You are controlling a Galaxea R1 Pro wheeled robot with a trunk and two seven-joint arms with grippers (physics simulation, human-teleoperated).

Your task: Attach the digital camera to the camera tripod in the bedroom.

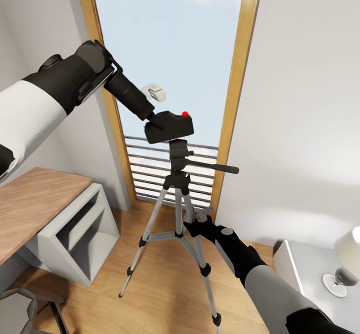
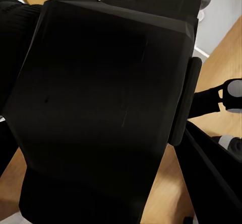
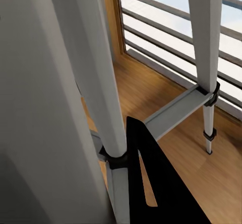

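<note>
My left gripper (image 1: 161, 123) is shut on the digital camera (image 1: 170, 126), a small black body with a red button (image 1: 185, 114) on top. The camera hangs right over the black head (image 1: 179, 154) of the camera tripod (image 1: 176, 209), at or just above it; whether they touch I cannot tell. The pan handle (image 1: 220, 168) sticks out to the right. In the left wrist view the camera's dark body (image 2: 101, 108) is very close. My right gripper (image 1: 192, 223) is shut on a silver tripod leg (image 3: 103, 83), beside its black finger (image 3: 154, 183).
The tripod stands on the light wood floor (image 1: 165, 294) before a tall wood-framed window with a railing (image 1: 150, 169). A wooden desk (image 1: 30, 204) and a white shelf unit (image 1: 75, 234) are at the left, with a chair (image 1: 30, 309) below. At the right, a nightstand (image 1: 300, 269) carries a lamp (image 1: 347, 254).
</note>
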